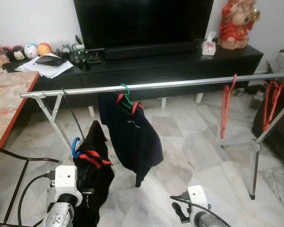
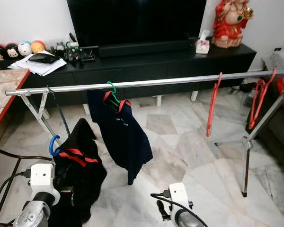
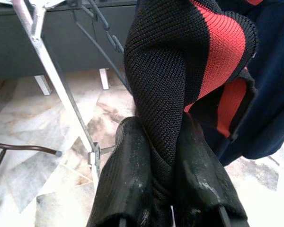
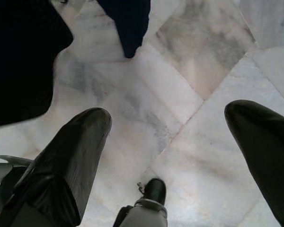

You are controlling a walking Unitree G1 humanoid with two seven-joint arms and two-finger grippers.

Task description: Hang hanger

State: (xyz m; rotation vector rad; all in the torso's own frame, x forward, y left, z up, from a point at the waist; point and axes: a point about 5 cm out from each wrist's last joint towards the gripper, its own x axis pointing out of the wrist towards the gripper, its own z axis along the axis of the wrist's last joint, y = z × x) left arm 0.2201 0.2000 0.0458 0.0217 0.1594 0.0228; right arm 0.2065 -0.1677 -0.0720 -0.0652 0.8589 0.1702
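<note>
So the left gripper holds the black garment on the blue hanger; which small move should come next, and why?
Probably raise the left gripper, shut on the black-and-red knitted garment, toward the silver metal rail. The blue plastic hanger hook sits well below the rail, left of the dark navy shirt.

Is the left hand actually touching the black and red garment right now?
Touching. The left wrist view shows the left hand with both black fingers pressed against the black and red garment, the knit pinched between them.
</note>
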